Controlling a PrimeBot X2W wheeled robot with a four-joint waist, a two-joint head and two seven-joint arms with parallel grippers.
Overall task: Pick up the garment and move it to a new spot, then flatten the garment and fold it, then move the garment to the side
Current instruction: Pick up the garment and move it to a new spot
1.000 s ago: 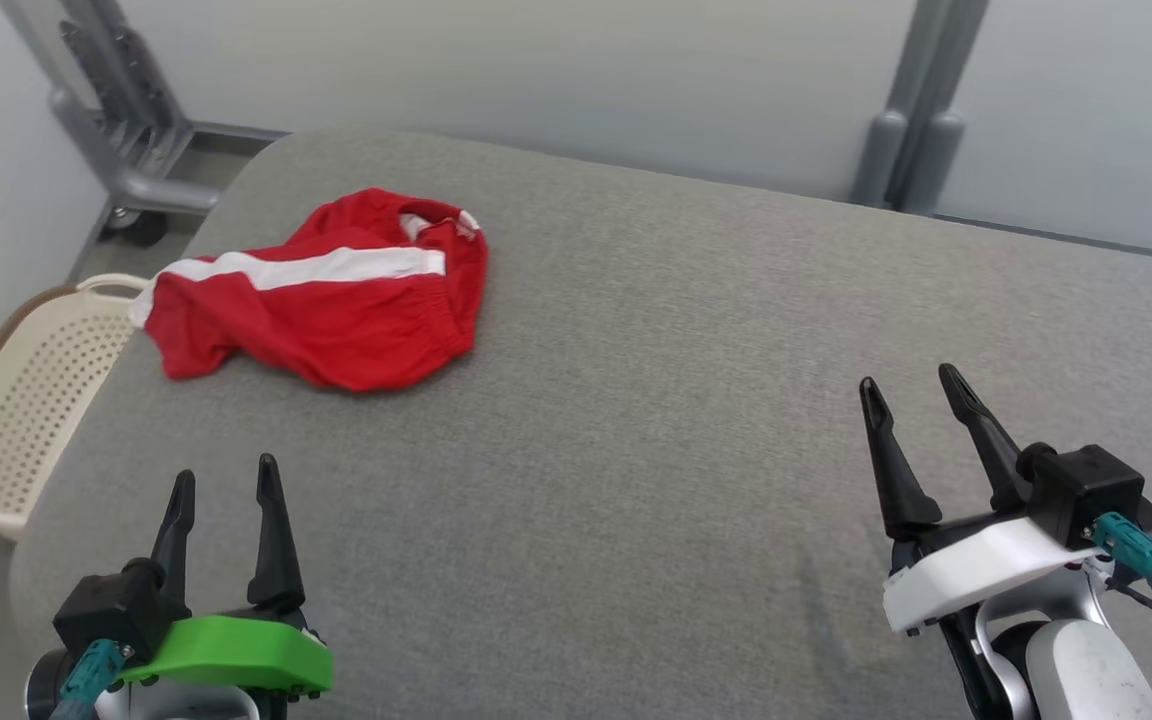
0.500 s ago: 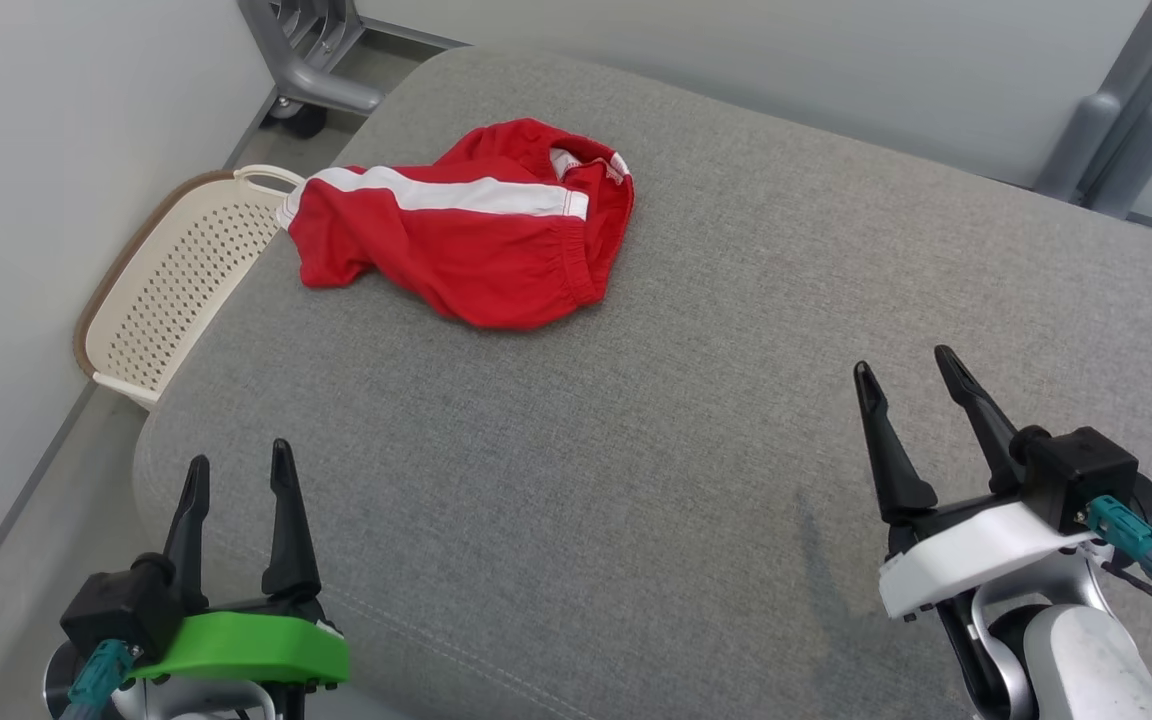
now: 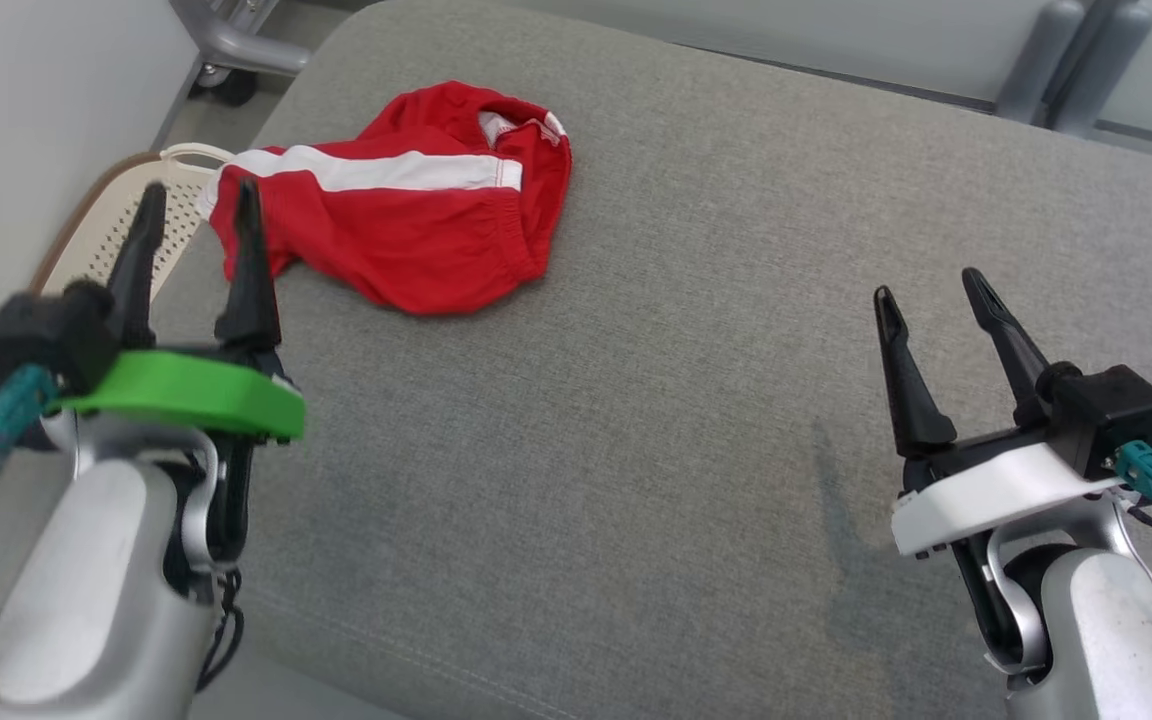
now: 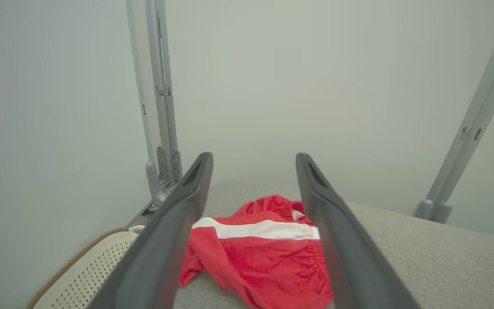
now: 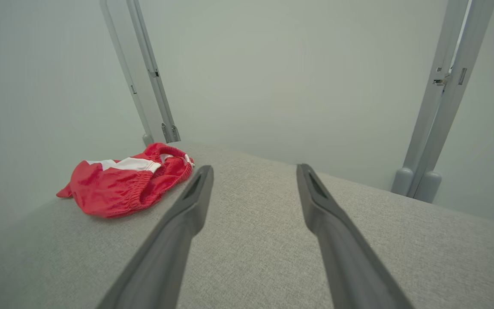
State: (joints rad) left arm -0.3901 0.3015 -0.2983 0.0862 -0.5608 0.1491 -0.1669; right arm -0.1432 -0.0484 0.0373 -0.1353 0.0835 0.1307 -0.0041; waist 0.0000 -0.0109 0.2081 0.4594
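Head view: the left gripper (image 3: 201,190) is held raised, jaws wide and empty, just beside the red shorts (image 3: 416,240); the right gripper (image 3: 926,282), equally wide, is seen well apart.

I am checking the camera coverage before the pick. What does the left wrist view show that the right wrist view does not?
Left wrist view, not the right: the cream perforated plastic basket beside the grey fabric cushion, and the open left gripper framing the crumpled red cloth garment with a white stripe. Right wrist view, not the left: the open right gripper over bare cushion, the garment off to its left. Both: garment, cushion, grey metal posts.
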